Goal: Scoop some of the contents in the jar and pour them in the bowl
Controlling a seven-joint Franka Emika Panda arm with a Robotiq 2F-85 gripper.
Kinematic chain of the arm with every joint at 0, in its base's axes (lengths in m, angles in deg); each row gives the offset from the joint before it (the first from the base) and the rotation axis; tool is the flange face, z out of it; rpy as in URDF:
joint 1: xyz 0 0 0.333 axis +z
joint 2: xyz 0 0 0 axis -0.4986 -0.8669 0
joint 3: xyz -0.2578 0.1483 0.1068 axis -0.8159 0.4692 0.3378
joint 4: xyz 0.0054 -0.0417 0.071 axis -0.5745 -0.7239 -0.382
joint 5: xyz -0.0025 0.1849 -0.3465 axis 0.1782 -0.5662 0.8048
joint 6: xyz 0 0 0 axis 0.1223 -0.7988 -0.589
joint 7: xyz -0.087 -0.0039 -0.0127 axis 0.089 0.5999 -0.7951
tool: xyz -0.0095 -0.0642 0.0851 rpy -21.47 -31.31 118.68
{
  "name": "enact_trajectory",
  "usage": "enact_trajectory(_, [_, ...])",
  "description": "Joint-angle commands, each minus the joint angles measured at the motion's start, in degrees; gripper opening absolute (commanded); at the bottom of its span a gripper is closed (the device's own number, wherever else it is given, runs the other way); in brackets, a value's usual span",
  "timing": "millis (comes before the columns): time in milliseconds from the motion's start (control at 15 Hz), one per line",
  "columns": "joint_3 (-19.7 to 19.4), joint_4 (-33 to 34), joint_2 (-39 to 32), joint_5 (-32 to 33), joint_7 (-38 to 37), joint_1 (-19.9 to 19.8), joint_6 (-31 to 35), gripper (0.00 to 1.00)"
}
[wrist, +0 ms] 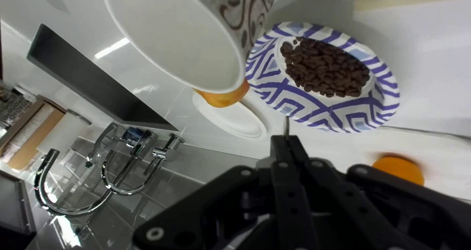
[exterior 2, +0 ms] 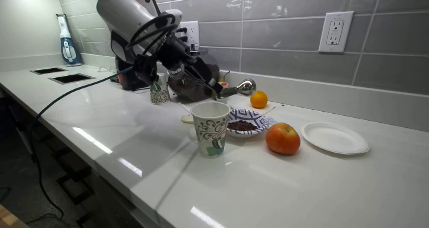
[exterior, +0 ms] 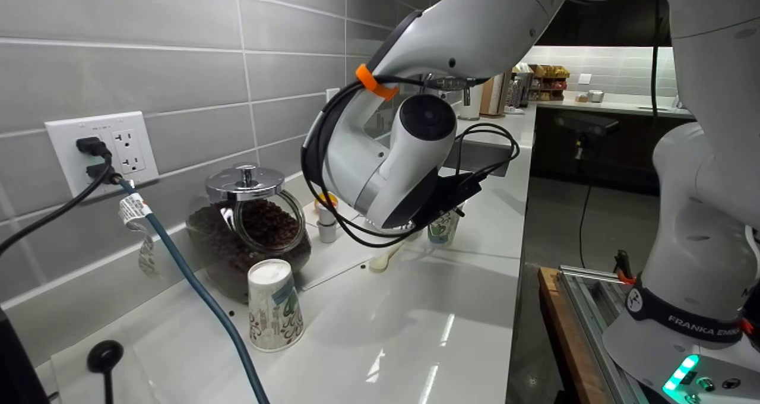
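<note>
We mark gripper point(wrist: 286, 137) clamped nearly flush on a polished, round-headed metal scoop point(exterior 2: 247, 87), near the shallow purple-patterned bowl point(wrist: 294, 100) of brown beans point(wrist: 327, 68); bulbous metal-lidded glass jar point(exterior: 218, 249) by tiled wall point(exterior: 184, 74).

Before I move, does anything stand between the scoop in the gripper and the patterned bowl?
Nothing visible stands between the metal scoop in the gripper and the patterned bowl. An upright paper cup stands close beside the bowl, though; a swing that way might knock it.
</note>
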State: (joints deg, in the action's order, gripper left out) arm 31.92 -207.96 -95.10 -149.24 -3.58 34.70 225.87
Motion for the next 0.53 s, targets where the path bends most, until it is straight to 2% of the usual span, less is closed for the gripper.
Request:
enact_trajectory(0, [-0.9, -1.3, -0.4, 3.3, 2.8, 1.4, 1.7, 0.01])
enact_trajectory(200, [-1.1, -2.0, -0.2, 4.4, 3.3, 1.7, 1.3, 0.01])
enact_trajectory(467, [0.4, -4.5, 4.2, 3.4, 2.3, 1.6, -3.9, 0.01])
